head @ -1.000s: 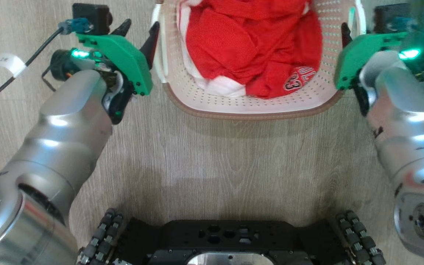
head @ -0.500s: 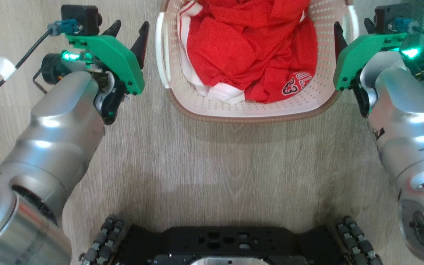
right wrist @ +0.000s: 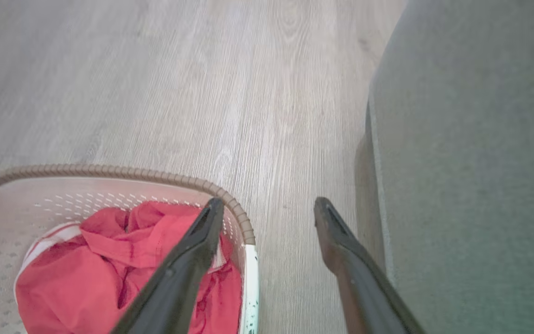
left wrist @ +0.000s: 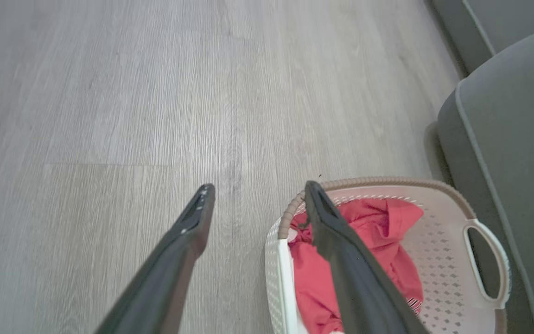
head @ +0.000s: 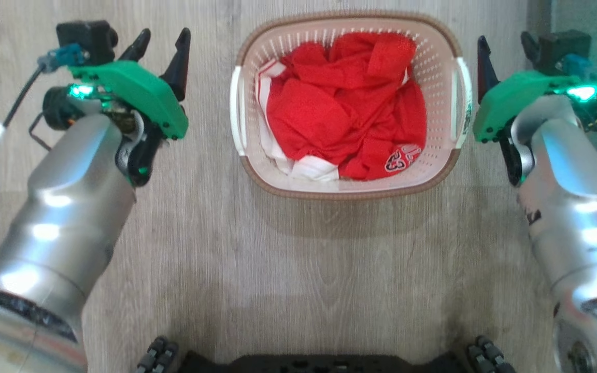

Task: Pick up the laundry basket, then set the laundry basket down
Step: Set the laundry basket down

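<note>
**Laundry basket (head: 350, 185): on the floor (head: 298, 259), one handle toward each side**

Item: the laundry basket, holding red clothing (head: 340, 103), stands upright on the floor, centred ahead of you.
Long axis: left to right, with a white handle at each end.
Your left hand (head: 164, 39): released, empty, left of the left handle (head: 236, 111) with a clear gap.
Your right hand (head: 503, 44): released, empty, just beside the right handle (head: 460, 103) and the nearer of the two.
Each handle lies inward of its hand.

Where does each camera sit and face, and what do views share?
Head view: on the head, facing down; laundry basket on floor between left gripper and right gripper, forearms showing.
Left wrist view: along left gripper's open fingers, toward floor and basket.
Right wrist view: same along right gripper's fingers.
All share the basket.
</note>
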Controlling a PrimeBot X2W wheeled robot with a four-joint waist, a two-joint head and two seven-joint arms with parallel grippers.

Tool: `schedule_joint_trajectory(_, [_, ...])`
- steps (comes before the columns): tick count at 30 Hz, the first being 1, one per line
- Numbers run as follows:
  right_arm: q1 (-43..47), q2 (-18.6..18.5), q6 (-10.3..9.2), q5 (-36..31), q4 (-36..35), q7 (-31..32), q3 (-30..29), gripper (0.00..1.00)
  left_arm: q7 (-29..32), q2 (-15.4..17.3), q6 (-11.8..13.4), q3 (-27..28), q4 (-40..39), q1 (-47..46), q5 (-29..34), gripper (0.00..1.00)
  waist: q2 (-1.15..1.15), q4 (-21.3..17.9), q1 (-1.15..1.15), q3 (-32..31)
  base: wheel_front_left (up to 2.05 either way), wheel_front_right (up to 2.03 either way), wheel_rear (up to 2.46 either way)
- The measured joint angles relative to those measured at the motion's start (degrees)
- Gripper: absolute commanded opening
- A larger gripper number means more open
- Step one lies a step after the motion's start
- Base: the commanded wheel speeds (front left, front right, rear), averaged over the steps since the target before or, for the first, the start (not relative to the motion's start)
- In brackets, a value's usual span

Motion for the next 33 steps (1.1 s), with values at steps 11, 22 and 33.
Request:
schedule_joint_trajectory(11, [11.9, 0.12, 0.0, 0.36, -20.37, -0.08, -2.12, 1.0, 0.0, -0.24, 1.72, 21.36, -17.09, 13.55, 21.78, 1.0, 0.0, 0.76, 0.0, -6.1, 0.0, 0.0, 0.0])
schedule_joint_trajectory(22, [21.31, 0.23, -0.15, 3.89, -35.23, -0.09, -1.23, 1.0, -0.09, -3.8, 0.58, 33.43, -34.04, 25.61, 36.19, 1.0, 0.0, 0.72, 0.0, -11.67, 0.0, 0.0, 0.0])
schedule_joint_trajectory(33, [31.25, 0.48, -0.15, 8.42, -44.96, -0.24, 0.3, 1.0, -0.25, -5.44, 0.09, 37.2, -44.63, 37.42, 40.94, 1.0, 0.0, -0.23, 0.0, -18.33, 0.0, 0.0, 0.0])
